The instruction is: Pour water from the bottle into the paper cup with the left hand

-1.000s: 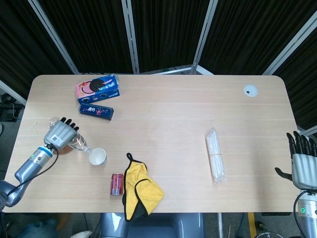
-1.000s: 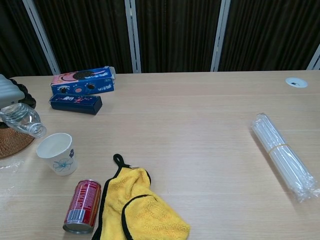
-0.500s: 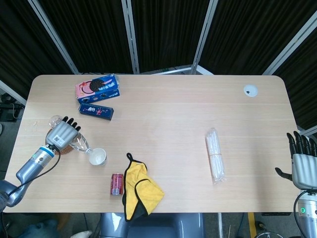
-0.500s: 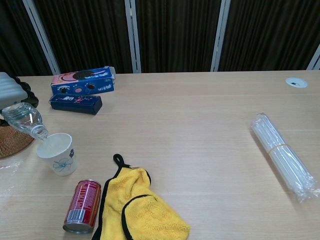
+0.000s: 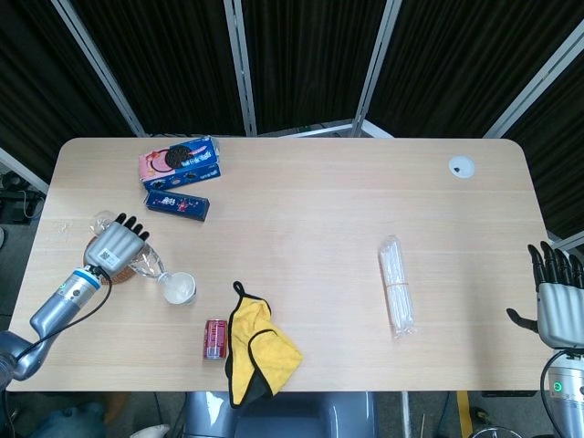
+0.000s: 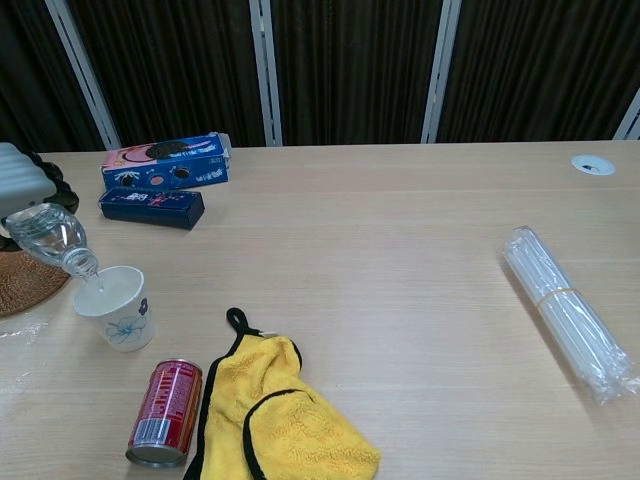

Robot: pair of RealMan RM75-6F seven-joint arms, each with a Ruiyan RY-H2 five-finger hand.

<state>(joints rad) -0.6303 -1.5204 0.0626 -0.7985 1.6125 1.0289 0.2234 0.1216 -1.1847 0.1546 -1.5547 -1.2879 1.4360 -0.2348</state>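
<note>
Since a second ago the clear plastic water bottle (image 6: 48,237) has tipped further, neck dropping from beside the rim to over the mouth of the white paper cup (image 6: 116,306); water appears to be running in. Left hand (image 5: 113,245) is clamped round the bottle body near the table's left edge. Bottle's long axis slants down and rightward from hand to cup, which stands just right of the hand, toward the front edge. Right hand (image 5: 557,294) hangs idle off the table's right edge, fingers apart, holding nothing, well apart from the cup. Judgement: pour under way.
</note>
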